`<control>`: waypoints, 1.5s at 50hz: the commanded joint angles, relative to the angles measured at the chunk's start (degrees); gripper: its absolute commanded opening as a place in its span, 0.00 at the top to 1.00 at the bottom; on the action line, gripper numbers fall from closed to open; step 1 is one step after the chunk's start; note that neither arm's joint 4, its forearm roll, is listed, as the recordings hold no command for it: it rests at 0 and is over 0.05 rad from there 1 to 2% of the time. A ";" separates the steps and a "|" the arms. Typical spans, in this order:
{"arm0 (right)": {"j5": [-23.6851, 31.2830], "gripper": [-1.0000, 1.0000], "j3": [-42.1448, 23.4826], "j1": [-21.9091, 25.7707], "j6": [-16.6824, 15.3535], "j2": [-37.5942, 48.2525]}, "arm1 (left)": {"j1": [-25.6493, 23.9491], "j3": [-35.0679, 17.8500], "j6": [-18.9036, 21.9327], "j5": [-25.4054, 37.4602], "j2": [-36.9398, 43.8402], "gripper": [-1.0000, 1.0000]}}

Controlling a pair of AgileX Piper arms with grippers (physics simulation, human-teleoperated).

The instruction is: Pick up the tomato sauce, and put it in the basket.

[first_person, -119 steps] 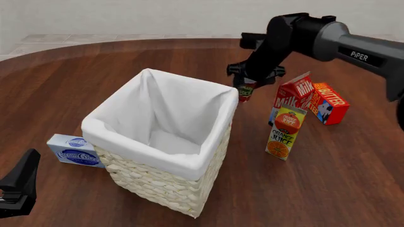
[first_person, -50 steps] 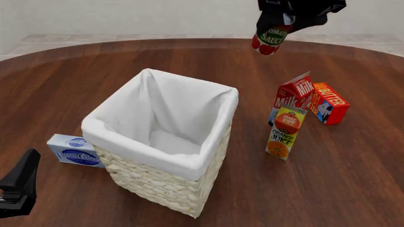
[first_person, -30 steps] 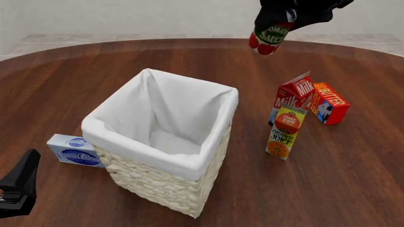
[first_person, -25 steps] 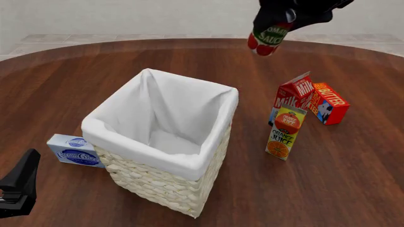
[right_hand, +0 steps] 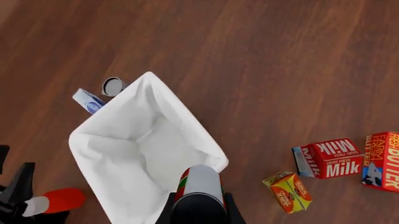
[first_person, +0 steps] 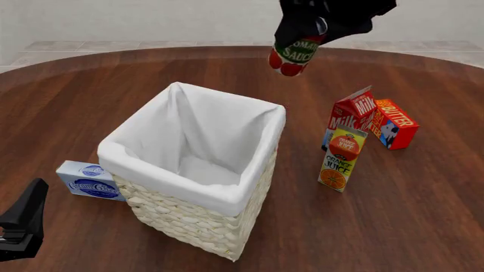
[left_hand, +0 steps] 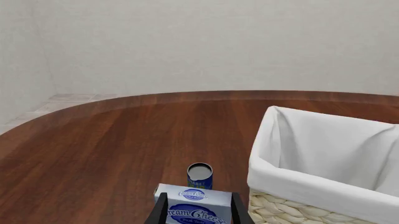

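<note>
Transport step: the right gripper (first_person: 302, 34), closed on the tomato sauce (first_person: 293, 54), holds it high beyond the far rim of the basket (first_person: 198, 218); next, carry it over the opening and release; left gripper's (left_hand: 194, 212) fingers parted, empty.

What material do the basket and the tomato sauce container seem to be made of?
The basket looks like cream woven wicker, shown by its braided wall, with a matte white cloth lining folded over the rim. The tomato sauce, held by the right gripper, looks like a metal can: its top appears silver-grey in the right wrist view, with a glossy red and green printed label.
</note>
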 commanded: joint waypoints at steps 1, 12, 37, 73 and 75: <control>-0.63 1.00 -0.47 3.95 1.62 0.98 | 0.00 0.00 -0.01 0.00 0.01 0.00; -1.76 1.00 0.16 7.20 1.78 2.34 | -0.01 0.00 -0.01 -0.01 0.02 0.00; -4.25 1.00 -0.31 14.15 3.23 6.67 | 0.00 0.00 -0.02 0.00 0.01 0.00; -8.41 1.00 0.36 16.69 3.68 12.16 | -0.01 0.00 0.00 0.00 0.00 0.00; -8.55 1.00 0.38 16.66 3.61 12.62 | -0.01 0.00 -0.01 0.00 -0.01 0.00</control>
